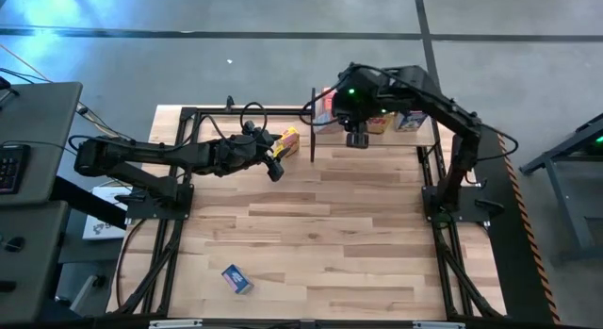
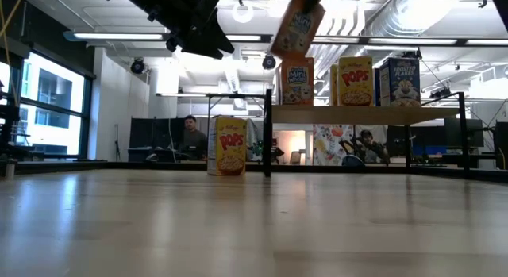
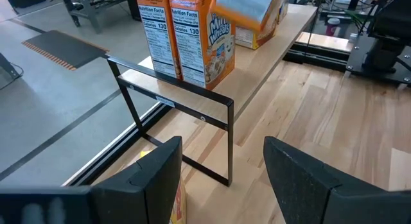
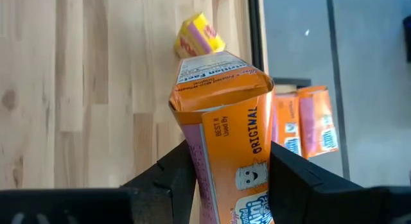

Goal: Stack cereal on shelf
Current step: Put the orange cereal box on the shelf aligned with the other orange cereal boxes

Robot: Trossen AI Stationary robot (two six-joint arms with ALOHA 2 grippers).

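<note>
Orange box (image 4: 225, 153) clamped in right gripper (image 4: 228, 179), seemingly tilted.

Plank-patterned wooden tabletop (image 1: 358, 235) inside black metal frame (image 1: 188, 117). Grey concrete floor (image 1: 236, 65) beyond far edge. Keyboard (image 1: 9, 167) on grey desk (image 1: 38, 112) past left edge. Low view: two people seated in room behind, one (image 2: 190, 134) left, one (image 2: 367, 144) right; ceiling light strips (image 2: 111, 36); windows (image 2: 44, 102) far left.
</note>
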